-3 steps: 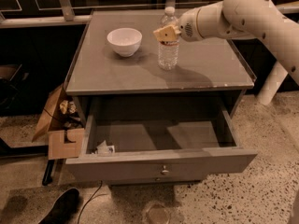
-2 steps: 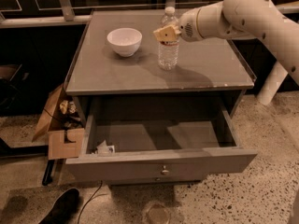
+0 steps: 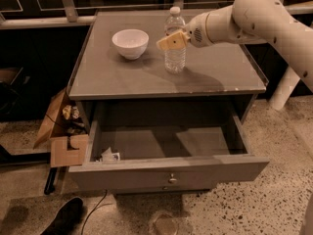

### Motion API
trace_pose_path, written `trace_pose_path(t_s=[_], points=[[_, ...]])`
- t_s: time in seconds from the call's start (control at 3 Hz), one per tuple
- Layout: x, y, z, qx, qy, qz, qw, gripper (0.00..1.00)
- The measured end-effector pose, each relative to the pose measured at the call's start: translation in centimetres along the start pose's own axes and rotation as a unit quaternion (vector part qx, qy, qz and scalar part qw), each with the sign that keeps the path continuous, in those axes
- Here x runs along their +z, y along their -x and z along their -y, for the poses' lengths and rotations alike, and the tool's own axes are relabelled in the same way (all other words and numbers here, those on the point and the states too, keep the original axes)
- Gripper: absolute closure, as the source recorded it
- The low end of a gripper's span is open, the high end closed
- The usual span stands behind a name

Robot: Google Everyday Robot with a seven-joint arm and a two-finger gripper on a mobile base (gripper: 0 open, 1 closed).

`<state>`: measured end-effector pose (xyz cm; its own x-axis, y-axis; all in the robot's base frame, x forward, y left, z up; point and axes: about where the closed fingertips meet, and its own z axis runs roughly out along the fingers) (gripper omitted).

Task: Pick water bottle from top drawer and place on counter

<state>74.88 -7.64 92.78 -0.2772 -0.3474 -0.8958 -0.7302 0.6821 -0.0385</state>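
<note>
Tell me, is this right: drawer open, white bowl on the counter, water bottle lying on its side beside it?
Not quite: the camera view shows the water bottle standing upright on the counter, the claw at its upper part. The top drawer is open; the white bowl sits on the counter.

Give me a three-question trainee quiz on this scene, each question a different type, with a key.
1. True or false: the water bottle stands upright on the counter.
2. Multiple choice: the white bowl sits A) on the floor, B) on the counter near the bottle, C) in the cardboard box.
3. Fill in: the end effector is at the ___, above the counter, not in the open top drawer.
Key: 1 true. 2 B. 3 water bottle.
</note>
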Motion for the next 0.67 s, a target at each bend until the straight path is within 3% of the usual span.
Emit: trace_pose_path(t_s=[0.33,0.67], points=[[0.01,0.00,0.00,0.000,0.000,0.000,1.0000,0.00],[0.01,0.00,0.00,0.000,0.000,0.000,1.0000,0.00]])
